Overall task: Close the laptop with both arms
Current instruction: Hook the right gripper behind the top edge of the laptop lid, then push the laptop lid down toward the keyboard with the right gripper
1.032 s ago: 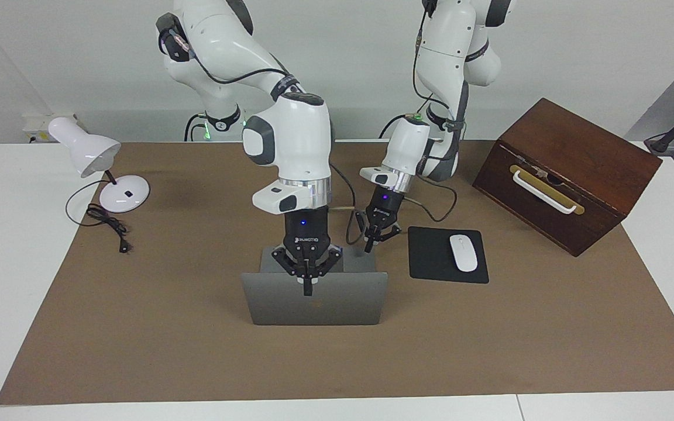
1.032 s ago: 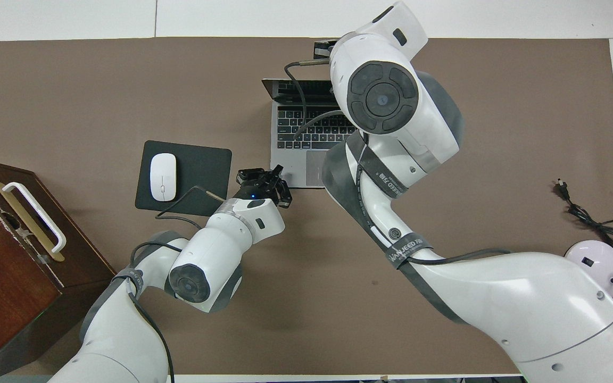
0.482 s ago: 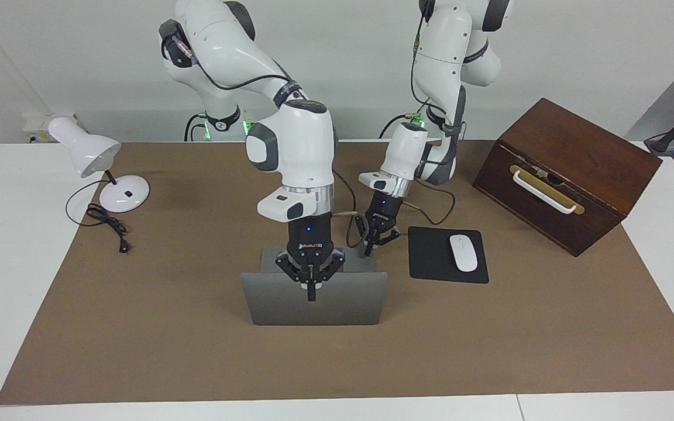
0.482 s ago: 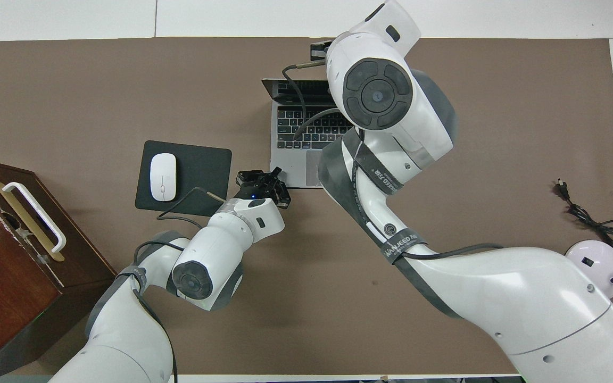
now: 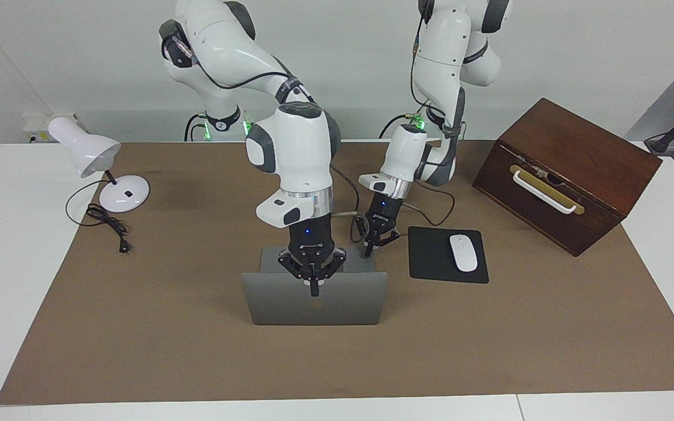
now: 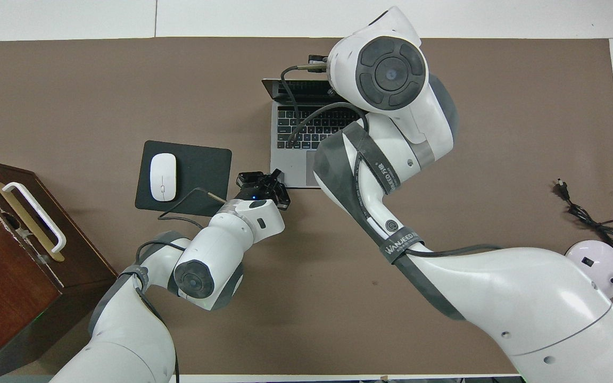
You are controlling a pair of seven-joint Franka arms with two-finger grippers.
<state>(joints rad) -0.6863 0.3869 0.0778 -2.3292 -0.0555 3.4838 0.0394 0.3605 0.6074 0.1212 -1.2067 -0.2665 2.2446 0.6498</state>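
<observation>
1. Two white arms work over a brown mat [image 5: 138,327] that covers most of the table. The laptop [image 5: 313,307] sits open at the mat's middle, lid upright, screen facing the robots.
2. The right arm reaches out over the keyboard and drops its wrist straight down at the lid's top edge. The left arm bends in low beside it.
3. A wooden box [image 5: 571,169] stands toward the left arm's end of the table and plays no part.
4. On the laptop itself, the lid has not begun to fold and the keyboard [image 6: 301,133] lies fully exposed. The closing push has apparently not yet started.
5. A black mouse pad [image 5: 430,257] with a white mouse [image 5: 463,252] lies just beside the laptop, toward the left arm's end.
6. The right gripper [image 5: 313,286], fingertips pinched together and empty, hangs against the lid's outer face. Contact cannot be confirmed.
7. The left gripper [image 5: 369,250], likewise pinched closed on nothing, sits at the deck corner nearest the robots, likely to brace the base.
8. Next, the right gripper must press the lid toward the robots and down while the base stays put.
9. Compared with a second ago, the right gripper has moved slightly lower and nearer the robots. The lid and the left gripper look unchanged.
</observation>
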